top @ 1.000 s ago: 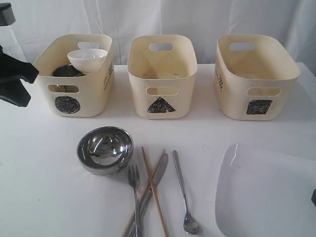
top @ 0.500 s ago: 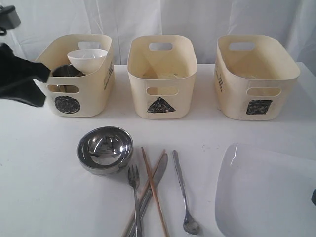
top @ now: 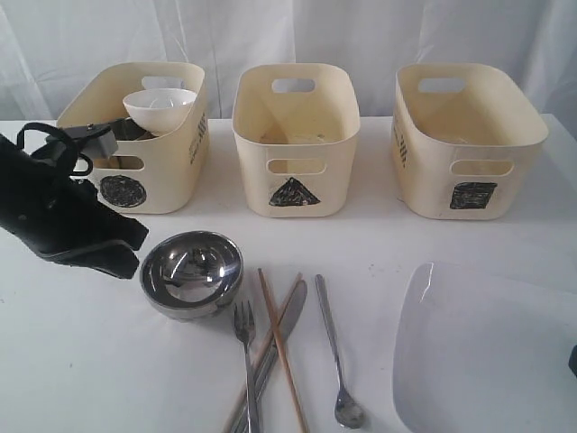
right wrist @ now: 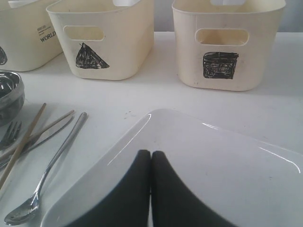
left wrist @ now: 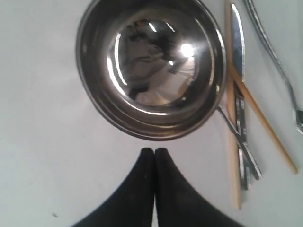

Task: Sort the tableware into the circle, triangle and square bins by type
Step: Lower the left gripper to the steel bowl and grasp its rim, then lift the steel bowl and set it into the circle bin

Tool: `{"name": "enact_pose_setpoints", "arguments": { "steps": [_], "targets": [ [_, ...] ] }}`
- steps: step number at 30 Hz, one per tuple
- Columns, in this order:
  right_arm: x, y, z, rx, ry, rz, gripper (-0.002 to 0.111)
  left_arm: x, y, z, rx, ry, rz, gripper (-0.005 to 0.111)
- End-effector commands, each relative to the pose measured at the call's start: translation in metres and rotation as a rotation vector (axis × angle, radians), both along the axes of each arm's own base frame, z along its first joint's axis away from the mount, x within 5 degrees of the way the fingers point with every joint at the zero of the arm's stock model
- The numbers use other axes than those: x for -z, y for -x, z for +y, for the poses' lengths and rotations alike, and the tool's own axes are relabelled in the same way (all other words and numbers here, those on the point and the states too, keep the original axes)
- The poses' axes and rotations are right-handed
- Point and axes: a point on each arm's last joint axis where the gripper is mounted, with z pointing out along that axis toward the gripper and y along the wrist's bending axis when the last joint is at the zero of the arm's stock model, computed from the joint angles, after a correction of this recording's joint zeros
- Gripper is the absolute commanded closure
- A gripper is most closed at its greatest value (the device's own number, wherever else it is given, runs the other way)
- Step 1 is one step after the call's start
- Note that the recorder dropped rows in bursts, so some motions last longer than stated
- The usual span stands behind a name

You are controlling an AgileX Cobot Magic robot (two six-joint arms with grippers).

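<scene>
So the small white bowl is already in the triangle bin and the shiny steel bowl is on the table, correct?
Not quite. The small white bowl sits in the circle bin, not the triangle bin; the exterior view shows it. The shiny steel bowl is on the table, as you say.

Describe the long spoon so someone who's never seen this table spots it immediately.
Start at the big white plate at the table's front right corner. Just left of it, the long spoon lies alone, nearest the plate, while the fork, knife and chopsticks overlap farther left.
</scene>
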Motion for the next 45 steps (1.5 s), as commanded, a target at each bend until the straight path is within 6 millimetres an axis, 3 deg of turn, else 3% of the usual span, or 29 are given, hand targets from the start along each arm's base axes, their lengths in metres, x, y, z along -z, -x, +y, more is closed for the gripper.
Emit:
{"name": "enact_pose_setpoints", "arguments": {
  "steps": [1,6,8,13,23,32,36,40,45],
  "targets": [
    [-0.001,0.000,0.000,-0.004,-0.003,-0.018,0.108,0.006,-0.007,0.003,0.007,-0.060,-0.065,0.084],
    [-0.001,0.000,0.000,-0.004,-0.003,-0.018,0.108,0.021,-0.020,0.001,-0.060,-0.055,-0.059,0.044],
    [-0.001,0.000,0.000,-0.004,-0.003,-0.018,0.108,0.026,-0.024,-0.001,-0.087,-0.036,-0.052,0.036],
    [-0.001,0.000,0.000,-0.004,-0.003,-0.018,0.108,0.040,-0.032,-0.005,-0.144,0.001,-0.018,0.036],
    [-0.001,0.000,0.000,-0.004,-0.003,-0.018,0.108,0.071,-0.041,-0.009,-0.196,0.009,0.072,0.047],
    [-0.001,0.000,0.000,-0.004,-0.003,-0.018,0.108,0.073,-0.044,-0.009,-0.211,0.012,0.056,0.106],
    [-0.001,0.000,0.000,-0.004,-0.003,-0.018,0.108,0.072,-0.043,-0.010,-0.188,0.008,0.052,0.107],
    [-0.001,0.000,0.000,-0.004,-0.003,-0.018,0.108,0.059,-0.036,-0.010,-0.162,0.027,0.058,0.107],
    [-0.001,0.000,0.000,-0.004,-0.003,-0.018,0.108,0.004,-0.026,-0.004,-0.148,0.072,-0.153,0.107]
  ]
}}
